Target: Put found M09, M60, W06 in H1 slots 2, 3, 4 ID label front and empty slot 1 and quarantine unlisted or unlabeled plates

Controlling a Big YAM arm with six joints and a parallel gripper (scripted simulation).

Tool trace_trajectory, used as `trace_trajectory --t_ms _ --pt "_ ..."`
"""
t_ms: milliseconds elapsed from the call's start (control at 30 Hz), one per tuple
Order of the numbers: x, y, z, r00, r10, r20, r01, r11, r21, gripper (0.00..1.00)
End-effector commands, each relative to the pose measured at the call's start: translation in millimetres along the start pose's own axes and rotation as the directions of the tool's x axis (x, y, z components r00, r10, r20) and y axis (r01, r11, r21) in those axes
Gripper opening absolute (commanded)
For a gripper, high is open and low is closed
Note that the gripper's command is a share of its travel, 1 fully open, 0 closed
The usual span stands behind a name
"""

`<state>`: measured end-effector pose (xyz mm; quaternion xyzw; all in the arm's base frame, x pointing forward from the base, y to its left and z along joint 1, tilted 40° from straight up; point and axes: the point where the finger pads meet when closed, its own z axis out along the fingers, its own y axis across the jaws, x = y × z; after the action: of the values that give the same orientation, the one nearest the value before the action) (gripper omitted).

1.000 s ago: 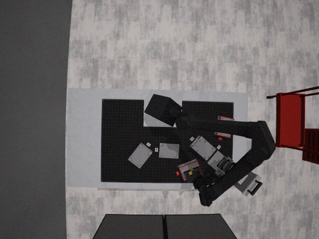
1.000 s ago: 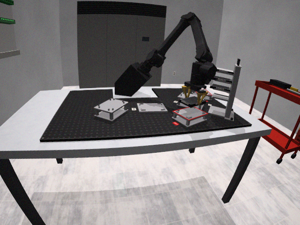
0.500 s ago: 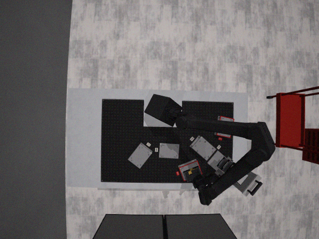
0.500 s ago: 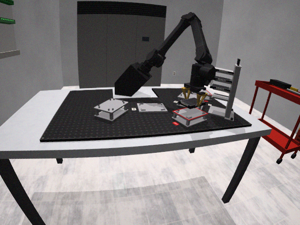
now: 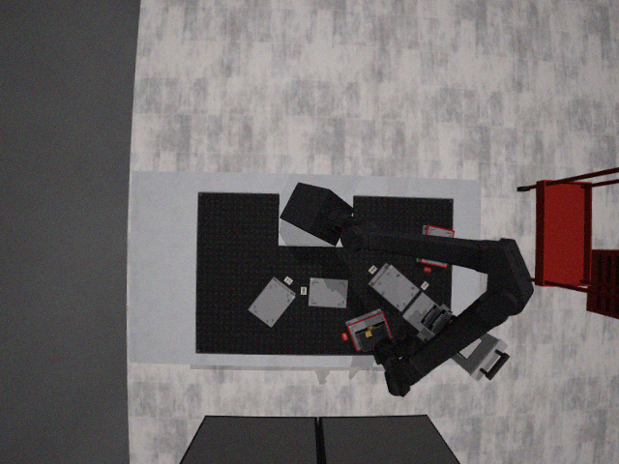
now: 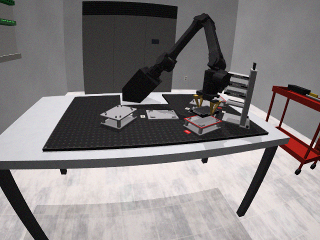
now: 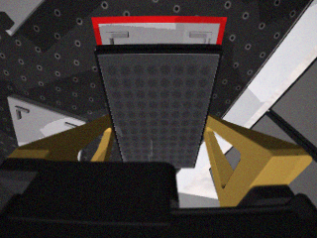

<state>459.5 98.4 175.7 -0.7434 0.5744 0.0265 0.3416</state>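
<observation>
gripper [image 7: 158,141] gripping plate [image 7: 158,104], red-rimmed nest [image 7: 158,22] beyond

The top view looks straight down from high up; the exterior view faces the white counter [image 6: 31,152] from its front; the wrist view looks close down between yellow fingers. All share the red-rimmed nest [image 5: 368,315].
</observation>
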Motion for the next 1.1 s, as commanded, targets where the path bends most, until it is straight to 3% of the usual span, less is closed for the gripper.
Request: trace_trajectory --t_ms 0,133,167,300,700,733,900,1067 --pt "0 -1 6.5 1.0 0.007 0.001 -0.007 1.0 0.001 0.86" --pt "-2 0 8.8 1.0 0.003 0.004 -0.003 1.0 -0.001 0.86" --pt "0 -5 0.6 1.0 0.002 -0.003 -0.002 1.0 0.02 0.86" --pt "-2 0 12.1 1.0 0.003 0.003 -0.003 1.0 -0.001 0.86" --pt "-2 0 18.8 1.0 0.003 0.004 -0.003 1.0 -0.001 0.86" --pt "5 -6 9.6 1.0 0.01 -0.007 -0.01 1.0 0.023 0.86" --pt "-1 0 22.4 1.0 0.005 0.003 -0.005 1.0 0.0 0.86" --pt "0 -1 23.3 1.0 0.006 0.0 -0.006 1.0 0.005 0.86"
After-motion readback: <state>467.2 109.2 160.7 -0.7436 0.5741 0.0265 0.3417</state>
